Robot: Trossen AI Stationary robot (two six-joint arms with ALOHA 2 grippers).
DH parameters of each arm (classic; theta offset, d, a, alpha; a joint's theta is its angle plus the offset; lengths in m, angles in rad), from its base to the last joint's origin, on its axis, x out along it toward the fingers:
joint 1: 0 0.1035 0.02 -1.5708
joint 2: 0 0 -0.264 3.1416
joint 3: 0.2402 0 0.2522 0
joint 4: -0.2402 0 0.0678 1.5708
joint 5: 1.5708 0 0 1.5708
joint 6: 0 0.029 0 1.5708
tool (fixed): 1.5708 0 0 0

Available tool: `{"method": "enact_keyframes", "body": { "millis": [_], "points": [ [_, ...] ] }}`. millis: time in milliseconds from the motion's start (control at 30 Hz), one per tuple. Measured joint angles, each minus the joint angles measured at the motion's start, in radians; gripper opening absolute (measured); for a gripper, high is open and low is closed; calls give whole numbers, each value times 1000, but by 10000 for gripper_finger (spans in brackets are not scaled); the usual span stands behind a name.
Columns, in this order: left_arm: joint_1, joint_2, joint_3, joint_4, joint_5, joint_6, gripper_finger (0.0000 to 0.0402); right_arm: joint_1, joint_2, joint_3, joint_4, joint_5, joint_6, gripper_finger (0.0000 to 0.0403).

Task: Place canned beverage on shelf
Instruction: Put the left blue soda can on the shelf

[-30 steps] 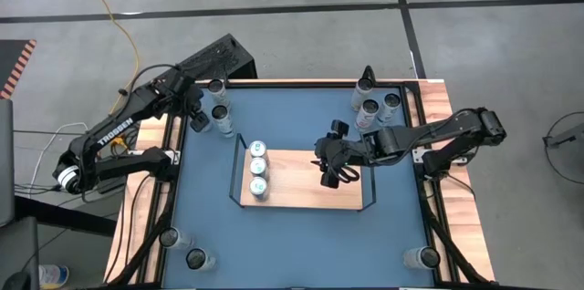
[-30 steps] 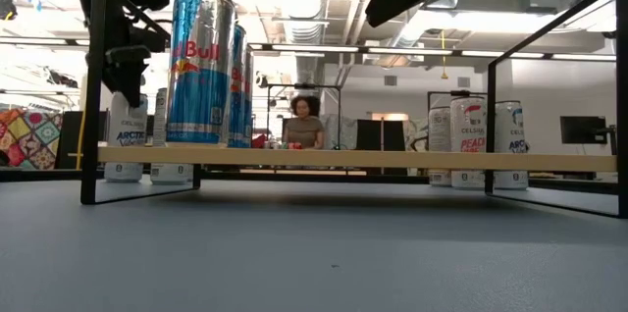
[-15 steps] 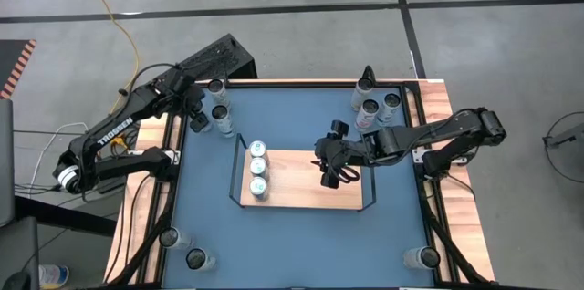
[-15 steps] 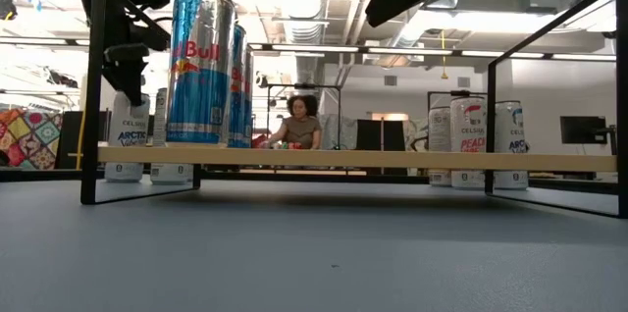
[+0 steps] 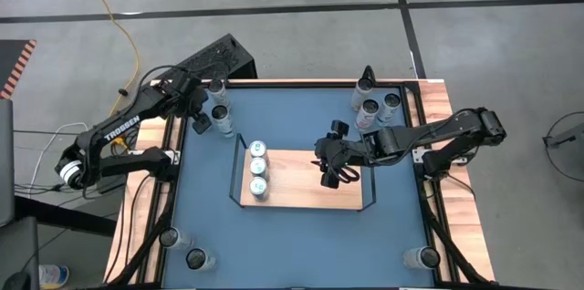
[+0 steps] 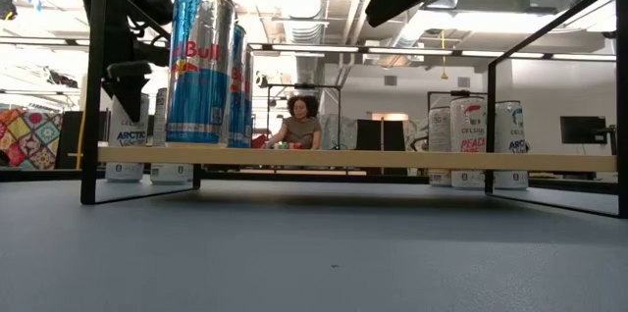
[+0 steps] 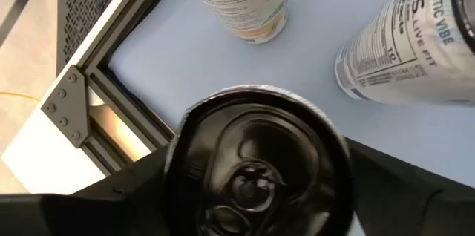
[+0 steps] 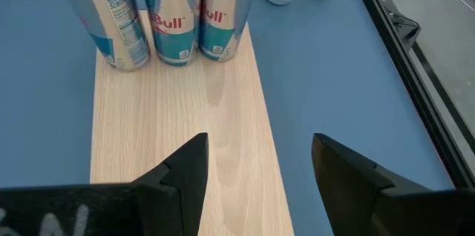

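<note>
The shelf [image 5: 306, 190], a light-wood board in a black wire frame, stands mid-table. Three Red Bull cans [image 5: 258, 168] stand upright in a row at its left end and also show in the right wrist view [image 8: 175, 21]. My left gripper [image 5: 197, 113] is open at the table's far left corner, over a group of white cans [image 5: 219, 113]. It points down, with a finger on each side of the black-lidded top of one upright can [image 7: 256, 169]. My right gripper [image 5: 338, 168] hangs open and empty above the shelf's right half [image 8: 178, 147]. My left gripper has its fingers [image 7: 126, 195] on either side of the can's top rim, coming from above. The can stands upright on the blue tabletop. I cannot tell whether the fingers touch it.
More cans stand at the far right corner [image 5: 372, 106], the near left corner [image 5: 182, 248] and the near right corner [image 5: 420, 256]. The shelf's raised end rails [image 5: 374, 181] stand up at both ends. A person [image 6: 299, 124] sits far behind the table.
My left arm has lowered its gripper a little over the cans at the far left corner. The cans have stayed in place.
</note>
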Motion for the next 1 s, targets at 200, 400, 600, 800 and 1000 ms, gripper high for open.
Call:
{"method": "enact_keyframes", "body": {
  "millis": [200, 400, 600, 800, 1000],
  "points": [
    [-1, -2, 0, 0, -4, -34, 242, 0, 0, 0, 0, 0, 0, 219],
    [0, -33, 20, -56, 5, -55, 242, 10, 0, 0, 5, -4, 0, 219],
    [-11, -97, 116, -196, 20, -72, 242, 21, 0, 0, 7, -29, -5, 219],
    [-85, -157, 271, -308, 23, -130, 242, 30, 0, 0, 27, -30, -34, 219],
    [-196, -176, 432, -307, 112, -207, 242, 33, 0, 0, 27, -30, -54, 219]
  ]
}}
